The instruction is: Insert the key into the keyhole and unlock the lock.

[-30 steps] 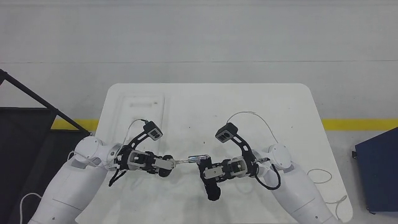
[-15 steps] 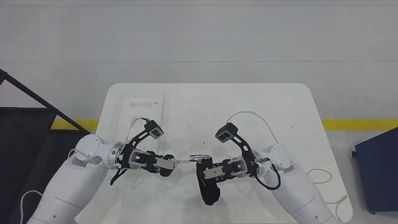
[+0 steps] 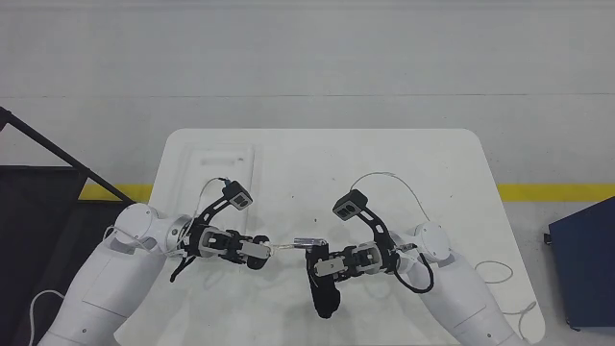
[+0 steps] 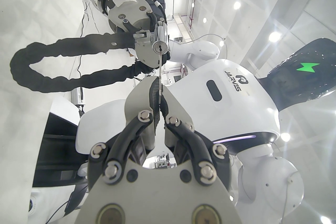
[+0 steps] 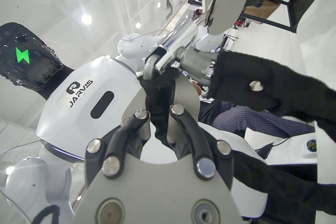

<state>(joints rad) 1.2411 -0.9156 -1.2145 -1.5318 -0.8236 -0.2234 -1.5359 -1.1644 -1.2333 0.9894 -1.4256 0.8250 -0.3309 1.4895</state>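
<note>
Holding key [image 4: 159, 72] at keyhole [image 4: 160, 47], above the desk [image 3: 423, 163].
Pinching the key in the closed left jaws, tip at the opening; clamping the lock [image 4: 158, 33] in the closed right jaws beyond. Risks binding or bending if tilted off-axis, or slipping when turned. Shows the keyhole face from the left wrist; hides it behind the lock's own body from the right wrist.
</note>
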